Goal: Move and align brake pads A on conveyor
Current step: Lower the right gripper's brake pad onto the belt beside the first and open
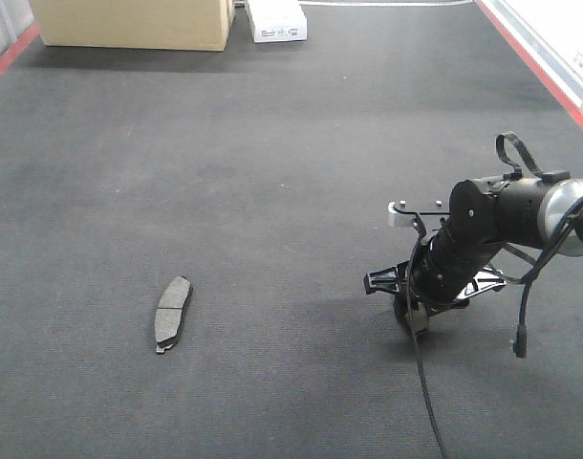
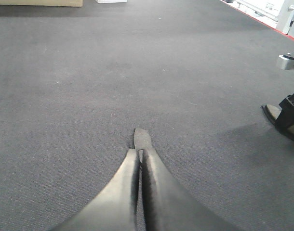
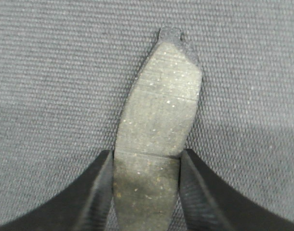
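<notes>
One brake pad point(image 1: 174, 311), grey with a centre groove, lies alone on the dark conveyor point(image 1: 291, 172) at the left. In the left wrist view its tip point(image 2: 142, 137) shows just beyond my left gripper point(image 2: 140, 150), which is shut with nothing between its fingers. A second brake pad point(image 3: 161, 96) lies flat on the belt under my right gripper point(image 3: 146, 156), whose fingers press both long edges at the groove. In the front view the right gripper point(image 1: 418, 320) points down at the belt on the right. The left arm is outside the front view.
A cardboard box point(image 1: 129, 21) and a small white box point(image 1: 277, 19) stand at the belt's far end. Red edge strips point(image 1: 535, 57) run along both sides. The right arm's cable point(image 1: 425, 402) trails over the belt toward the front.
</notes>
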### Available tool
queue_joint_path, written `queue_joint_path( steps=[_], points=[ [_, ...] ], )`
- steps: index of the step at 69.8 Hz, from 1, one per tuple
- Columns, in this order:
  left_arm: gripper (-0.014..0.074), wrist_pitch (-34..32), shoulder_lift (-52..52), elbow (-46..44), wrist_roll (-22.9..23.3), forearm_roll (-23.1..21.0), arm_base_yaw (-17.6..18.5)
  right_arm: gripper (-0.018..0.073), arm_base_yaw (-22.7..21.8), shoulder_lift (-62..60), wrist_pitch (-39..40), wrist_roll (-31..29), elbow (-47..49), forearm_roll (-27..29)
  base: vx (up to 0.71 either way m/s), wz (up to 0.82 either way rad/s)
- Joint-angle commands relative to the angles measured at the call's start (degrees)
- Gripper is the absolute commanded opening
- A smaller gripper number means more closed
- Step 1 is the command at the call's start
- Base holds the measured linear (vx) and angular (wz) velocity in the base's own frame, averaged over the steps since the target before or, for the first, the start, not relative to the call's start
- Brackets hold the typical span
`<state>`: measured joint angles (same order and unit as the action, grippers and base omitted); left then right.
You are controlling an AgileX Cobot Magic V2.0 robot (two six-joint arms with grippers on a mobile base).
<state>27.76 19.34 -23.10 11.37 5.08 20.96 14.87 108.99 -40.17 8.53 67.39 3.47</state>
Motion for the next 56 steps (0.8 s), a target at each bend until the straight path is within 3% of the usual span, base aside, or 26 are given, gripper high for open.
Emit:
queue_joint_path(
  steps=[1,11,27,41,56],
  points=[
    [-0.0007,-4.36,0.37,-1.51,0.05,0.23,0.34,0.0433,-0.07,-4.30,0.13,0.59,1.38,-0.41,0.00,0.00],
    [-0.0007,-4.36,0.37,-1.51,0.05,0.23,0.34,0.0529,-0.07,-8.70,0.09,0.59,1.38,-0.69,0.00,0.00],
    [-0.0007,-4.36,0.37,-1.51,0.05,0.23,0.34,0.0498,-0.07,-19.38,-2.36,-1.34,1.15,-3.81,0.00,0.00],
    [-0.0007,-4.31,0.37,-1.51,0.05,0.23,0.34,0.0377,-0.07,-33.67,1.66,-3.17,-5.63,-5.11,0.00,0.00],
    [-0.0007,-4.32,0.37,-1.51,0.11,0.23,0.34,0.0132,-0.07,-51.81,7.35,-5.99,-19.10,-5.78,0.00,0.00]
  ],
)
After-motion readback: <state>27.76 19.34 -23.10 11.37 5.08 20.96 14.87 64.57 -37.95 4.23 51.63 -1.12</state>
